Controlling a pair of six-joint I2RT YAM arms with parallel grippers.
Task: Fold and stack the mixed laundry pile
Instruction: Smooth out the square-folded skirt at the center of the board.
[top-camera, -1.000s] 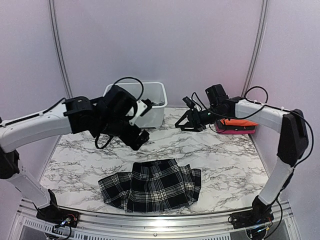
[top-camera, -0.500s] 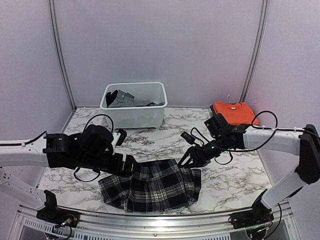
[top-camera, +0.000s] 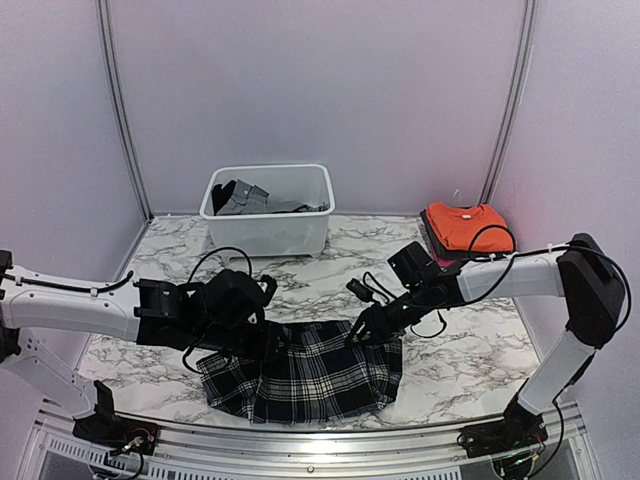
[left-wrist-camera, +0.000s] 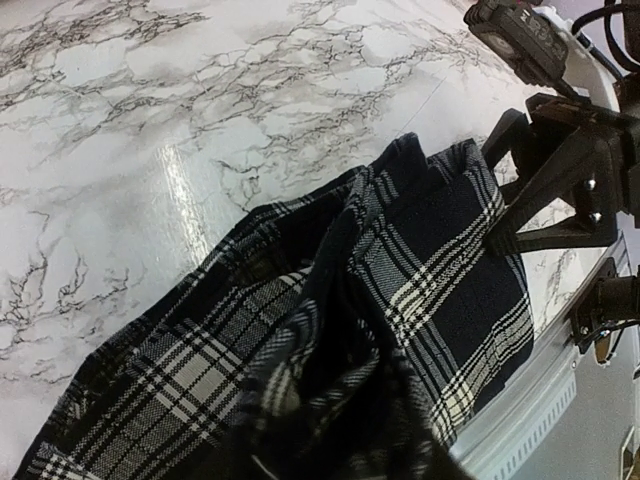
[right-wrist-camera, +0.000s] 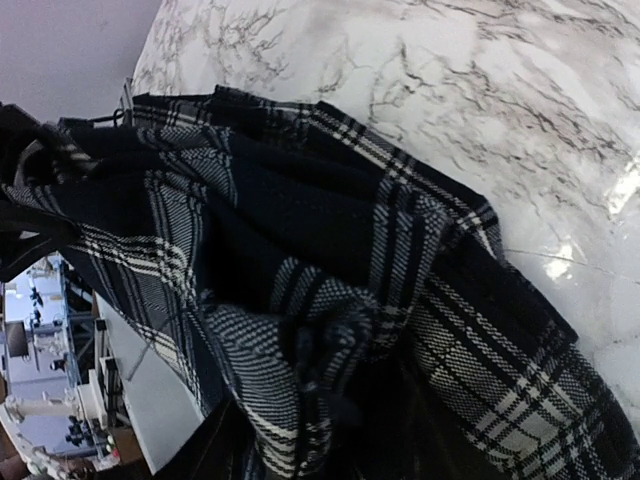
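The plaid skirt (top-camera: 305, 368) is lying crumpled at the lower centre of the desk (top-camera: 460, 330). Both sets of fingers, left (top-camera: 268, 343) and right (top-camera: 358, 333), are meeting its upper corners; whether they are pinching it, I cannot tell

1. We find no readable text, label, brand, number or sign in any of the three views.
2. The plaid skirt (top-camera: 305, 370) shows only its woven check pattern, with no tag or print we can read.
3. The white tub (top-camera: 272, 208), the orange T-shirt (top-camera: 465, 224) and the marbled bench (top-camera: 450, 330) bear no lettering that we can make out.
4. The arm housings and the left tool (top-camera: 268, 340) and right tool (top-camera: 362, 330) are plain black and white; any markings on them are too small or blurred for us to read.
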